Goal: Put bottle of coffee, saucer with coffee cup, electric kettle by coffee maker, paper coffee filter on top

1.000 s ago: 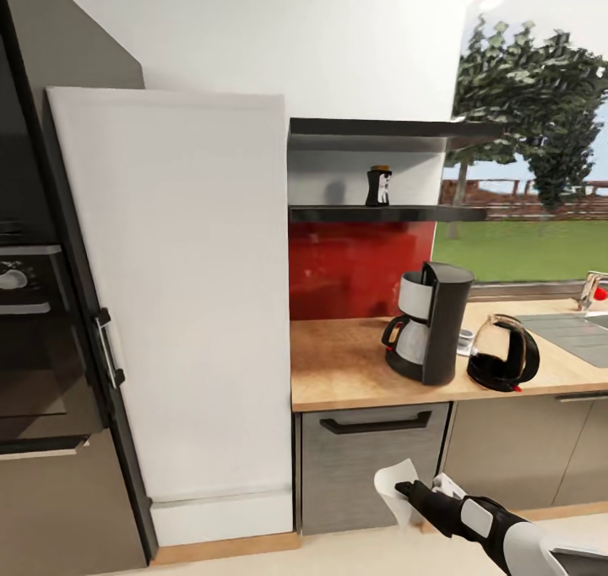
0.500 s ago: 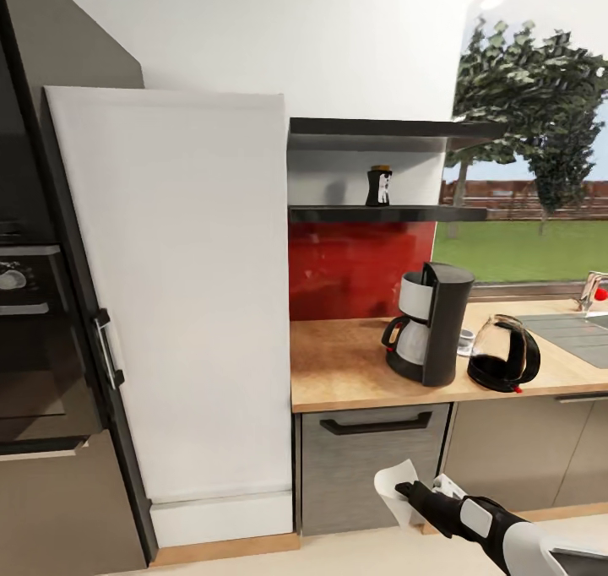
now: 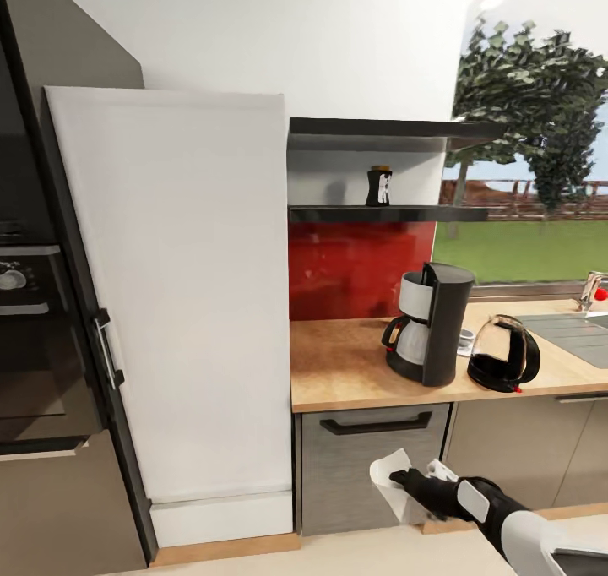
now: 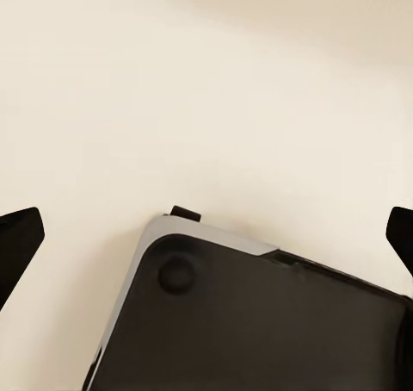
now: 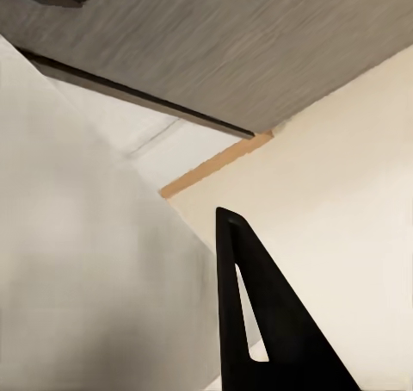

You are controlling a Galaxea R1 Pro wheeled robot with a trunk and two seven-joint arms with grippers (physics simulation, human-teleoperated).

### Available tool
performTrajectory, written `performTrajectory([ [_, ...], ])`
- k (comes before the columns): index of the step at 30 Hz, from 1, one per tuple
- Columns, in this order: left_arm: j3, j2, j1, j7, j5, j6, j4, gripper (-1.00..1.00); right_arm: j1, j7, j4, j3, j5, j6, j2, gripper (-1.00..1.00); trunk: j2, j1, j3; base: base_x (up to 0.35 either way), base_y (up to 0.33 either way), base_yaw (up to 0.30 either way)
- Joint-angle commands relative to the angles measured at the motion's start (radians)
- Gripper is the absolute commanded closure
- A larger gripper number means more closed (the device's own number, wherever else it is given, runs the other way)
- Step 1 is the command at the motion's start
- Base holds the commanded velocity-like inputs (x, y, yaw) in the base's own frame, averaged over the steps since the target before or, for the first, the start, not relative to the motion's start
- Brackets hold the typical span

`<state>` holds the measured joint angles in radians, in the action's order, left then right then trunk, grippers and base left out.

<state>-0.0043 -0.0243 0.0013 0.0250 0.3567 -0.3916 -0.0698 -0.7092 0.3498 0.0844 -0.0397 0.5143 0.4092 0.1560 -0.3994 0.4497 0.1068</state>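
In the head view my right gripper [image 3: 404, 478] is low in front of the counter drawer, shut on a white paper coffee filter [image 3: 390, 480]. The right wrist view has the filter [image 5: 77, 262] pressed beside one dark finger [image 5: 258, 322]. A black coffee maker [image 3: 426, 323] stands on the wooden countertop [image 3: 338, 365], with the glass electric kettle [image 3: 504, 353] just right of it. A small cup [image 3: 464, 339] peeks out between them. The bottle of coffee [image 3: 378, 185] stands on the dark shelf [image 3: 388, 214]. My left gripper [image 4: 206, 236] hangs open over the floor, empty.
A tall white fridge door [image 3: 177, 297] with a dark handle [image 3: 105, 348] fills the left-centre, with an oven [image 3: 29, 339] beside it. A grey drawer [image 3: 371, 466] sits under the counter. A sink [image 3: 574, 331] and tap [image 3: 594, 289] lie at the right.
My right gripper has risen a little and shifted left with the filter, which now shows more spread out. The rest of the scene is the same.
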Motion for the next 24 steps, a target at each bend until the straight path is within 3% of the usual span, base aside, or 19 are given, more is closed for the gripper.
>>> performTrajectory([
  [1, -0.001, 0.000, 0.000, 0.003, 0.001, -0.002, -0.001, -1.00, 0.000, -0.009, 0.056, 0.002, -0.002, 0.050, 0.000, 1.00, -0.001, 0.000, -0.001, 0.000, 0.000, 0.000],
  [2, -0.001, 0.000, 0.000, 0.003, 0.001, -0.001, 0.000, -1.00, 0.000, -0.045, 0.139, 0.005, -0.003, 0.115, 0.000, 1.00, -0.001, 0.000, -0.001, 0.000, 0.000, 0.000],
  [4, -0.001, 0.001, 0.000, 0.003, 0.002, -0.001, -0.001, -1.00, 0.000, -0.104, 0.227, 0.008, -0.003, 0.175, -0.002, 1.00, -0.001, 0.000, -0.001, 0.000, 0.000, 0.000],
  [5, 0.000, 0.001, 0.000, 0.003, 0.003, -0.001, -0.001, -1.00, 0.000, -0.192, 0.362, 0.009, -0.001, 0.252, -0.010, 1.00, -0.001, 0.000, -0.001, 0.000, 0.000, 0.000],
  [6, 0.000, 0.001, 0.000, 0.003, 0.003, -0.001, -0.001, -1.00, 0.000, -0.231, 0.427, 0.009, -0.001, 0.292, -0.017, 1.00, -0.001, 0.000, -0.001, 0.000, 0.000, 0.000],
  [10, 0.000, 0.001, 0.000, 0.002, 0.004, -0.001, -0.001, -1.00, 0.000, -0.330, 0.599, 0.010, -0.002, 0.403, -0.043, 1.00, -0.001, 0.000, -0.001, 0.000, 0.000, 0.000],
  [18, -0.001, 0.001, 0.000, 0.001, 0.001, -0.001, 0.000, -1.00, 0.000, -0.363, 0.974, 0.012, -0.018, 0.620, -0.054, 1.00, -0.001, 0.000, -0.001, 0.000, 0.000, 0.000],
  [24, -0.001, 0.001, 0.000, 0.001, -0.001, -0.001, -0.001, -1.00, 0.000, -0.373, 1.228, 0.006, -0.015, 0.638, -0.053, 1.00, -0.001, 0.000, -0.001, 0.000, 0.000, 0.000],
])
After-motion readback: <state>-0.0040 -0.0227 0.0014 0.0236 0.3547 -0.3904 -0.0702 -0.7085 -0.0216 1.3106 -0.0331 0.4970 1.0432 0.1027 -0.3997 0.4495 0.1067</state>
